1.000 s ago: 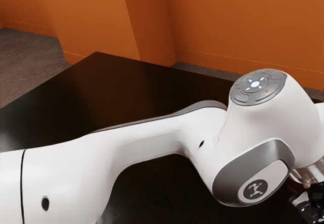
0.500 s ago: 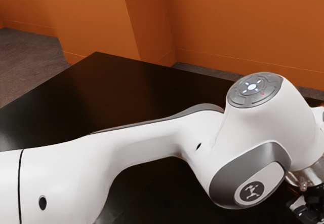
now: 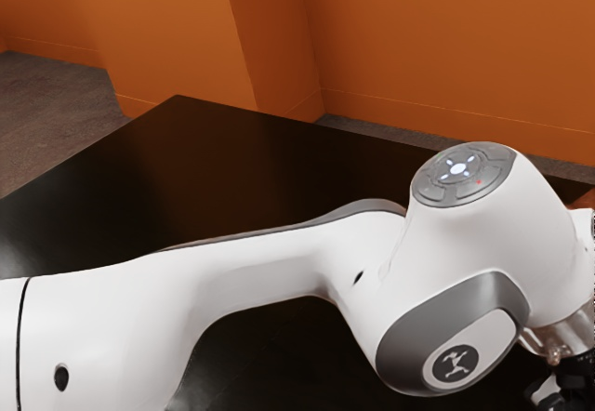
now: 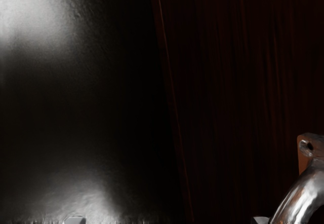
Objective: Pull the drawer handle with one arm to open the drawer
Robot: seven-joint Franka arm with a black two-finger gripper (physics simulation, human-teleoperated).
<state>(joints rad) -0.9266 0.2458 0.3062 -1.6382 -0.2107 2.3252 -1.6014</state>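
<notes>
In the wrist view a curved metal drawer handle (image 4: 302, 196) rises from its brown mounting plate (image 4: 308, 145) on a dark reddish wood drawer front (image 4: 238, 92). My gripper (image 4: 167, 220) is open. Its two grey fingertips (image 4: 75, 219) peek in far apart with nothing between them. The handle lies outside the fingers, just beyond the second one. In the exterior view my white arm (image 3: 279, 271) reaches across the black table (image 3: 204, 169), and its bulky wrist (image 3: 465, 271) hides the hand and the drawer.
A glossy black tabletop (image 4: 66, 107) meets the drawer front along a thin straight edge. Orange walls (image 3: 418, 39) stand behind the table, with grey carpet (image 3: 46, 104) at the exterior view's left.
My arm's wrist has sunk lower and drifted slightly toward the exterior view's left over the last second.
</notes>
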